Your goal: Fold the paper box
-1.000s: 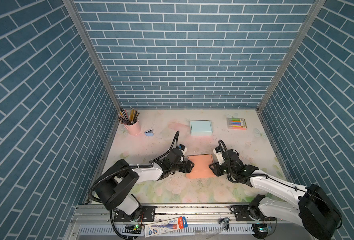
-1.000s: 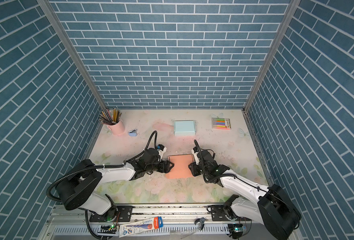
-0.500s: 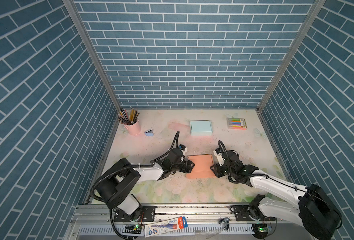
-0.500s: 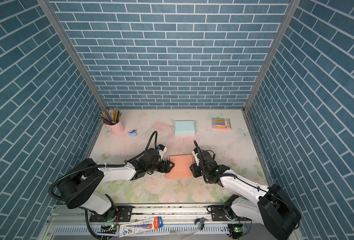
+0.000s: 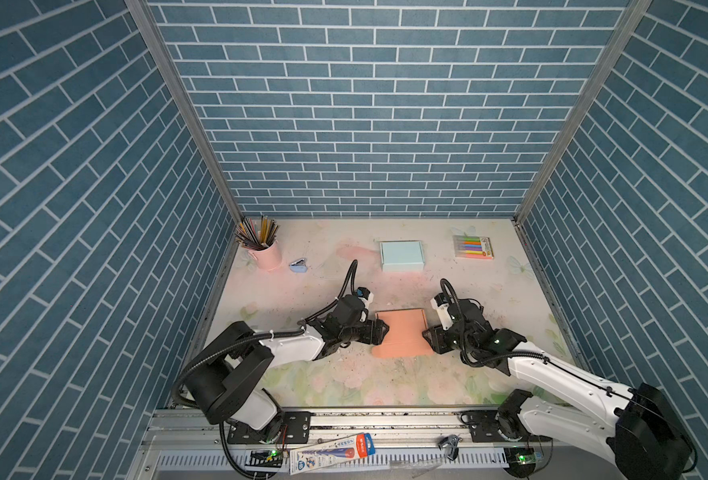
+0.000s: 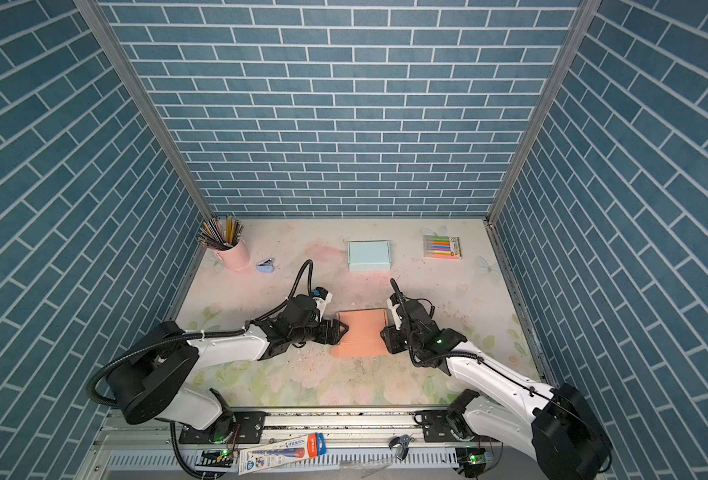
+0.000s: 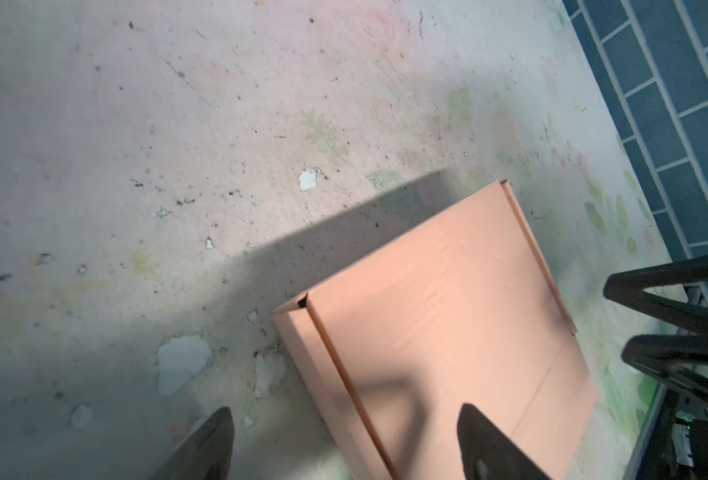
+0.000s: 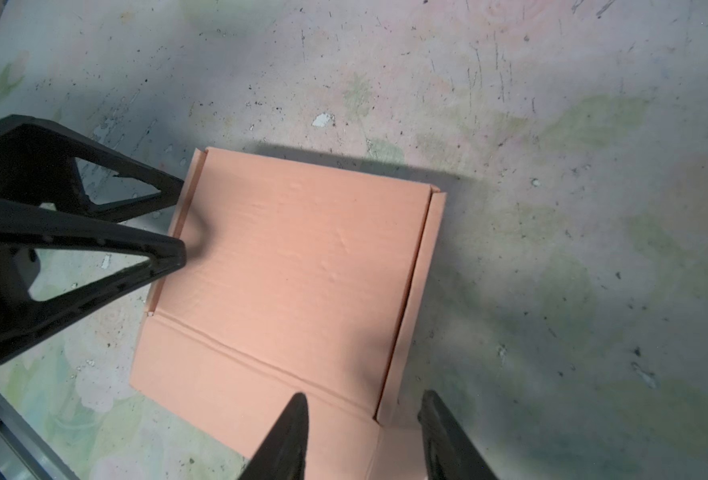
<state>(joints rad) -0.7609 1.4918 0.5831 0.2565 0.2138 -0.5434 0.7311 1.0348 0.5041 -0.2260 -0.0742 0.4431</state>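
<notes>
The paper box (image 5: 402, 336) (image 6: 362, 334) is salmon-pink cardboard and lies flat on the mat between both arms, its narrow side walls raised along two edges. My left gripper (image 5: 382, 332) (image 7: 346, 415) is open at the box's left edge, one finger over the mat and one over the panel (image 7: 447, 316). My right gripper (image 5: 427, 336) (image 8: 363, 397) is open at the box's right edge, straddling the side wall's near corner (image 8: 385, 415) without pinching it. In the right wrist view the left gripper (image 8: 173, 222) touches the opposite edge of the box (image 8: 302, 270).
A pink cup of pencils (image 5: 267, 253), a small blue stapler (image 5: 299, 265), a light blue closed box (image 5: 402, 255) and a marker pack (image 5: 472, 247) sit along the back. Blue brick walls enclose three sides. A metal rail (image 5: 385, 419) runs along the front.
Both grippers' jaws have widened a little. The arms and the box have barely moved.
</notes>
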